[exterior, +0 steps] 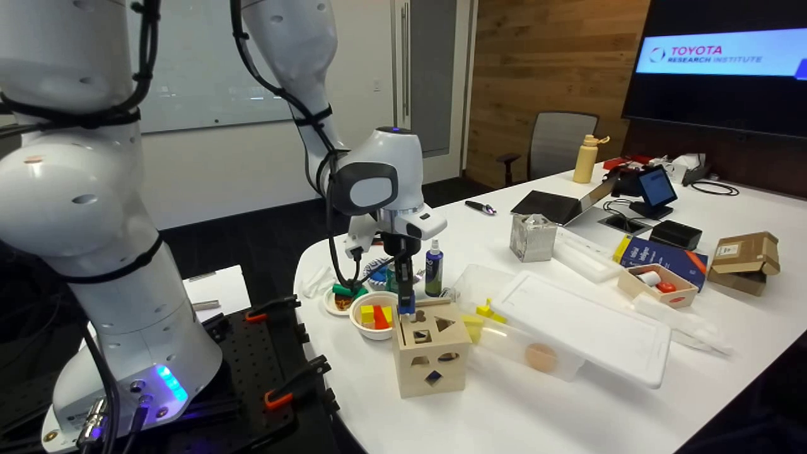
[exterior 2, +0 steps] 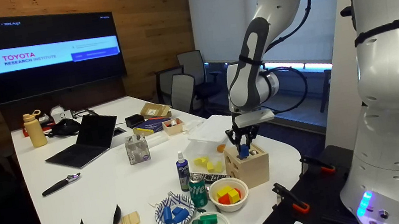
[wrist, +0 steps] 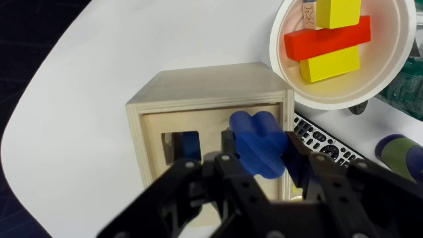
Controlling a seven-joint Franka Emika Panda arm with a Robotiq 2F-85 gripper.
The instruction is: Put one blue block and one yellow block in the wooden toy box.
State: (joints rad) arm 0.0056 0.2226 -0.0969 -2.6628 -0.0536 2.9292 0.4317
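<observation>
Indoors: toy box (exterior 2: 254,171) on white table (exterior 2: 108,185) (dark floor (exterior: 268,236), perhaps carpeted).

your white, many-jointed robot arm (exterior: 69,180) is bent, its forearm (exterior: 293,41) sloping down to the rounded white-and-grey wrist (exterior: 378,183). your black two-fingered gripper (exterior 2: 244,148) points downward, its fingers (wrist: 295,155) clamped in a grip, slightly apart. a blue light strip (exterior: 171,383) glows on your arm's white base (exterior: 135,337).
</observation>
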